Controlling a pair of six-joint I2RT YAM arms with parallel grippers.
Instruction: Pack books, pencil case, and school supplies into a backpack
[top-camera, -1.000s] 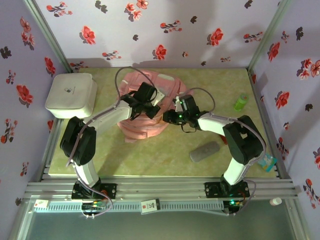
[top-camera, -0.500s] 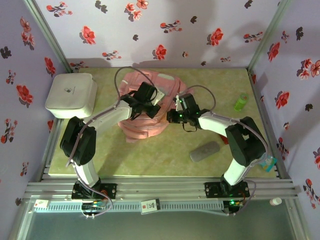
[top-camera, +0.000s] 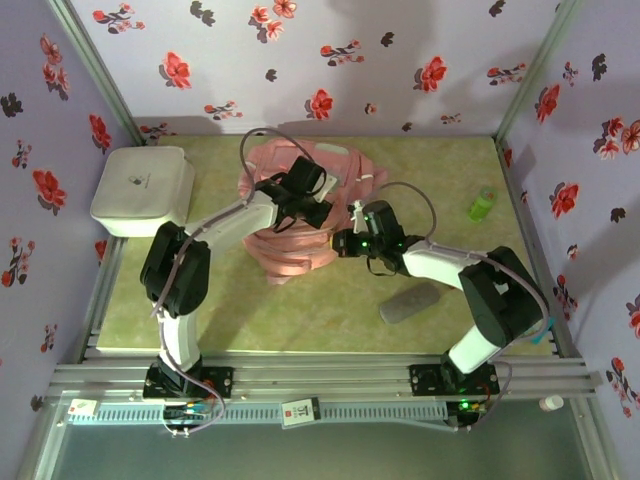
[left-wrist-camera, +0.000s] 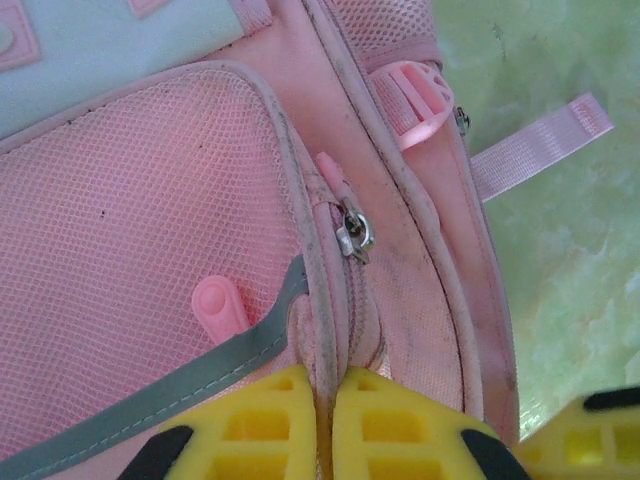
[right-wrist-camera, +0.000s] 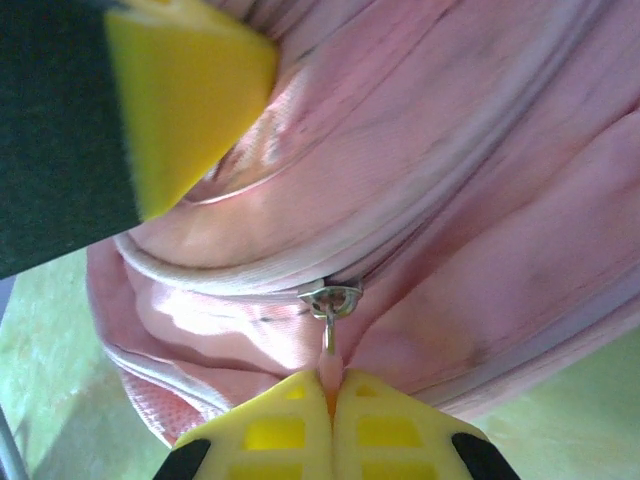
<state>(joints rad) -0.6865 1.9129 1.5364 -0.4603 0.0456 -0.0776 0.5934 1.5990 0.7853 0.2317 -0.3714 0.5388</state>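
- Jaws: the right gripper (right-wrist-camera: 331, 392) is closed tight on the small pink pull tab (right-wrist-camera: 327, 348) hanging from the metal zip slider (right-wrist-camera: 332, 298). The left gripper (left-wrist-camera: 327, 400) is likewise closed, pinching a raised seam (left-wrist-camera: 318, 330) of pink cloth.
- Task's thing: the large pink fabric backpack (top-camera: 296, 260) lies flat at mid-table. The left gripper is on its upper face and the right gripper at its near-right edge.
- Step in hand, as judged: unzipping the bag. The tab should be drawn along the line of the track, not lifted off the cloth, while the left grip holds the seam taut as an anchor. The tab is thin and may slip free.
- Relation: the slider sits just beyond the right fingertips.
- Outward: the grey soft tube-shaped pencil case (top-camera: 410, 302) rests on the green table (top-camera: 300, 320), well apart to the bag's near right and not yet packed.
- Further out: a small green object (top-camera: 483, 203) at the right edge and a white rounded box (top-camera: 143, 190) at the left.
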